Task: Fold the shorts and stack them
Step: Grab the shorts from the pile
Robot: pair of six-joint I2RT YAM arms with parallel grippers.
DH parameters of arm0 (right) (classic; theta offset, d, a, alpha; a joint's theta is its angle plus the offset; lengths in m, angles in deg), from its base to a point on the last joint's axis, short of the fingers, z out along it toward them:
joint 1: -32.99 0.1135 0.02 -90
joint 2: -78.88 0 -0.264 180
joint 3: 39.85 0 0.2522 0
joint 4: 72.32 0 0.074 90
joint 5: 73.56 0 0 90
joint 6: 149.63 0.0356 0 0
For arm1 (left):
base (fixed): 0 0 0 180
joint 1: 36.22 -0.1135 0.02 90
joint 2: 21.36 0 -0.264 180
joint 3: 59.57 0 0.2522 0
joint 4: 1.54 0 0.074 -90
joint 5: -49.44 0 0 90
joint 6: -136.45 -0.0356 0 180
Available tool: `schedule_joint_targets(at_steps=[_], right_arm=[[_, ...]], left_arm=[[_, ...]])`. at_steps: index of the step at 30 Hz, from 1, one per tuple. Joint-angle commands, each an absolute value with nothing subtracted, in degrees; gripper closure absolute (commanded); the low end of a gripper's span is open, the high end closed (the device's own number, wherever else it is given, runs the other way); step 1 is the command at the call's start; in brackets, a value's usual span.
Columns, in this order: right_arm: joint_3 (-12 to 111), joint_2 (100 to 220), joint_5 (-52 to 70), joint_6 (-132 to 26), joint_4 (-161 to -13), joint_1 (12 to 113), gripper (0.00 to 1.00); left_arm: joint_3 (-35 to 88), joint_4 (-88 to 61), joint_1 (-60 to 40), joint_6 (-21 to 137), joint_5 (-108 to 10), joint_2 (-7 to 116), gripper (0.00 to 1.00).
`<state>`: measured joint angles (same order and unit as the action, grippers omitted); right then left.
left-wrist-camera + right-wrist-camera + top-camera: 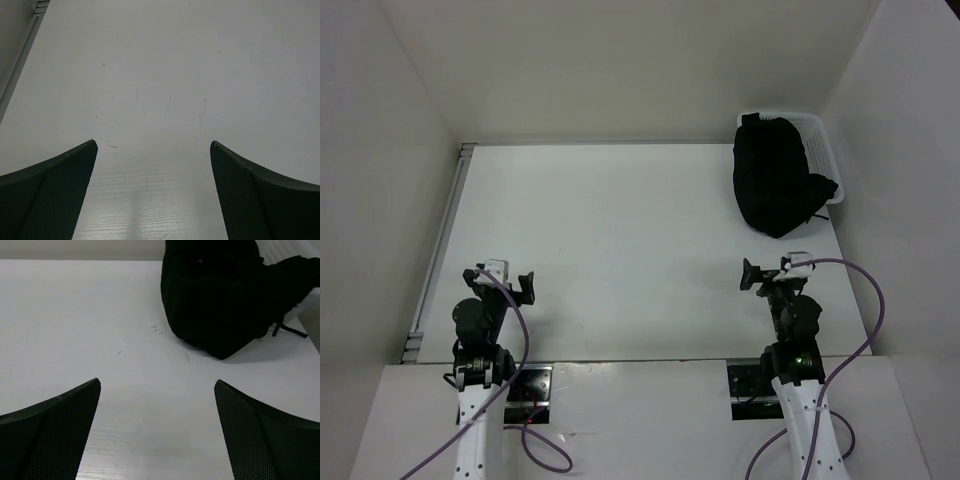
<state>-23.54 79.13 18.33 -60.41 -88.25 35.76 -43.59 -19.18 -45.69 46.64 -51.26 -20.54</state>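
- shorts (775, 185): black heap, far right of worktop (620, 220), spilling from white basket (823, 135)
- left pincer (527, 287): released, holding nothing
- right pincer (750, 275): released, facing shorts, well apart

bare table (620, 250) centre, shorts (775, 185) heaped far right

Shorts (220, 295): black soft fabric, unfolded, bunched in one rumpled heap. The heap lies ahead of the right gripper (157, 382), slightly to its right and well apart from it. Far side sits in the white basket (820, 135); near side spills onto the table (75, 315). A thin cord (290, 331) trails at the heap's right.
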Motion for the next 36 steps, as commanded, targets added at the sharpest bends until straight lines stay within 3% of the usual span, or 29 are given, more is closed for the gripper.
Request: schedule_joint_targets(at_steps=[1, 2, 3, 5, 6, 8, 11, 12, 13, 16, 19, 20, 21, 22, 24, 26, 28, 29, 31, 36], right_arm=[[-24.87, 78.70, 12.86, -63.30, -86.78, 36.16, 0.01], [-24.34, 78.70, 8.05, -74.90, -86.78, 36.16, 0.01], [-23.38, 78.70, -0.53, -77.71, -86.17, 36.16, 0.02], [-23.37, 78.70, -6.30, -86.04, -82.76, 36.16, 0.02], [-22.84, 78.70, -18.34, -100.44, -88.40, 36.16, 0.00], [-22.14, 78.70, -23.39, -161.32, -104.84, 36.16, 0.02], [-25.12, 78.17, -17.95, -162.63, -87.78, 36.77, 0.00], [-25.12, 78.17, -17.93, -160.03, -82.18, 36.77, 0.00], [-25.12, 78.17, -17.93, -156.96, -79.95, 36.77, 0.00], [-21.36, 79.66, -17.40, -147.02, -73.45, 36.77, 0.00], [-5.61, 93.68, -11.91, -135.51, -74.64, 38.26, 0.00], [-0.39, 106.95, -8.30, -131.13, -76.92, 38.27, 0.02], [5.49, 114.66, -3.65, -117.77, -78.68, 39.14, 0.02], [18.78, 122.39, 6.58, -109.81, -81.13, 39.67, 0.02], [31.50, 144.65, 16.22, -87.54, -89.38, 37.93, 0.02], [48.04, 156.16, 16.62, -76.48, -101.12, 30.38, 0.07], [56.66, 166.39, 13.64, -62.70, -105.92, 23.55, 0.09], [57.83, 167.89, 13.62, -59.14, -108.12, 21.76, 0.10], [57.33, 169.23, 13.01, -51.33, -107.53, 19.56, 0.13], [48.98, 166.33, 11.86, -46.37, -103.66, 18.32, 0.11]], left_arm=[[-44.75, -17.06, -45.53, 46.45, -51.11, -23.03, 0.00], [-44.75, -17.06, -45.53, 46.45, -51.11, -23.03, 0.00], [-44.75, -17.06, -45.53, 46.45, -51.11, -23.03, 0.00], [-44.75, -17.06, -45.53, 46.45, -51.11, -23.03, 0.00], [-44.75, -17.06, -45.53, 46.45, -52.33, -23.03, 0.00], [-43.00, -18.46, -45.53, 46.45, -59.58, -23.03, 0.00], [-42.20, -14.98, -45.53, 46.45, -80.94, -23.03, 0.00], [-40.90, -27.57, -45.53, 46.45, -97.35, -23.03, 0.00], [-40.88, -37.27, -45.53, 46.45, -97.51, -23.03, 0.00], [-44.49, -13.58, -44.92, 46.45, -98.40, -23.03, 0.00], [-41.78, -0.22, -42.73, 46.45, -98.14, -16.20, 0.00], [-39.50, 1.99, -41.33, 46.45, -95.78, -11.91, 0.00], [-35.91, 1.31, -40.27, 46.45, -93.50, -0.21, 0.00], [-31.35, -0.61, -39.04, 46.45, -90.60, 6.52, 0.00], [-14.05, -4.40, -33.18, 46.45, -76.65, 26.32, 0.00], [5.83, -11.03, -28.42, 46.45, -59.66, 38.43, 0.00], [18.47, -23.82, -26.37, 46.45, -53.85, 54.79, 0.00], [23.75, -28.18, -26.37, 46.45, -53.23, 63.02, 0.00], [32.75, -33.82, -26.37, 46.45, -55.84, 68.18, 0.00], [30.40, -31.92, -24.89, 46.45, -64.89, 72.33, 0.00]])
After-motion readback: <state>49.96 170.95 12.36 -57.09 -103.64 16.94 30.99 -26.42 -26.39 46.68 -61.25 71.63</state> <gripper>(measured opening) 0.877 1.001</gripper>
